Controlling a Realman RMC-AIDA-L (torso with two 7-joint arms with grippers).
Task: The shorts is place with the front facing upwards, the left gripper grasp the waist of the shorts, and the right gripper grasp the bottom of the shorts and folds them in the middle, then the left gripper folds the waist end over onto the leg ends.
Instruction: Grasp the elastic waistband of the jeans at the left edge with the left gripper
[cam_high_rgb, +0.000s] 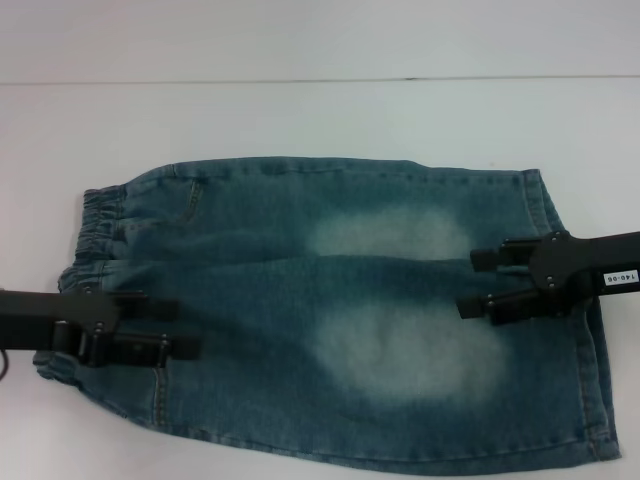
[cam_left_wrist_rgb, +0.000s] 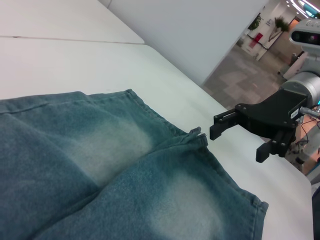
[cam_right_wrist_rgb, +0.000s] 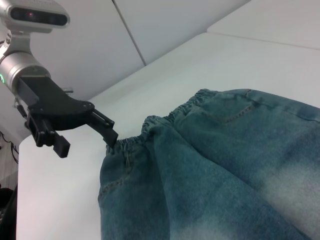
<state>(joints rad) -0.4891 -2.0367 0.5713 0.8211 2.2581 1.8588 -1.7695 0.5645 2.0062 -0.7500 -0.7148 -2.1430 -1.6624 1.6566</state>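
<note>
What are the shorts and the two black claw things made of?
The shorts look like washed denim: blue-green woven cloth with pale faded patches, stitched seams and a gathered elastic waist. The left tool and right tool look like hard matte black metal, though coated plastic can't be ruled out; the right arm carries a small white label. The table looks smooth, white and hard.

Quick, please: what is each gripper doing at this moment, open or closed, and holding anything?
Left gripper: open, over the waist end of the shorts, holding nothing.
Right gripper: open, over the leg ends, holding nothing.
</note>
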